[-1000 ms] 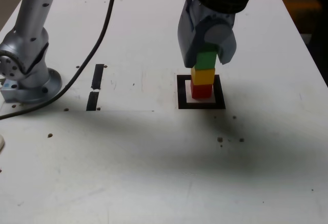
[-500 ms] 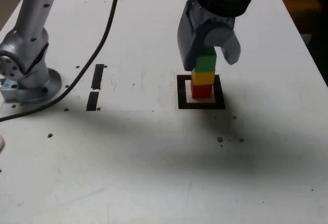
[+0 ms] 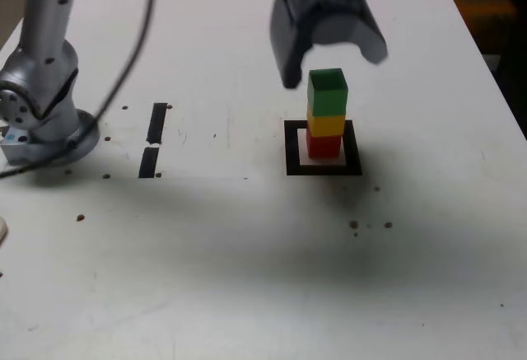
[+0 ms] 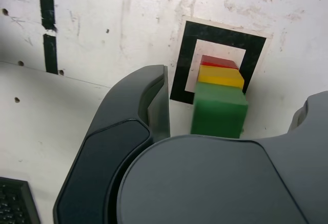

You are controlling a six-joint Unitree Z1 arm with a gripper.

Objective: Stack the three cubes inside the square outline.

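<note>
Well, I can find no brand, label or readable writing anywhere in either view. From where I sit, the claw (image 3: 329, 51) stands spread wide and released, gripping nothing: in the exterior view its two dark grey fingers (image 3: 286, 43) hang above and slightly behind the stack, one on each side, clear of it. The wrist view agrees, with one finger (image 4: 146, 114) to the side of the green cube (image 4: 219, 109) and a visible strip of white between them; the other finger only shows at the frame's edge. The three cubes stand as one upright column inside the square outline (image 3: 323, 147): the red cube (image 3: 324, 144) sits at the bottom on the white centre, the yellow cube (image 3: 326, 123) rests on it, and the green cube (image 3: 328, 91) tops it. The column looks straight, edges roughly aligned. Well apart, toward the exterior view's left, two short black tape strips (image 3: 154, 138) lie end to end on the white surface (image 3: 247, 245), and farther left is the silver arm base (image 3: 41, 121) with a black cable (image 3: 123, 80) running from it.
</note>
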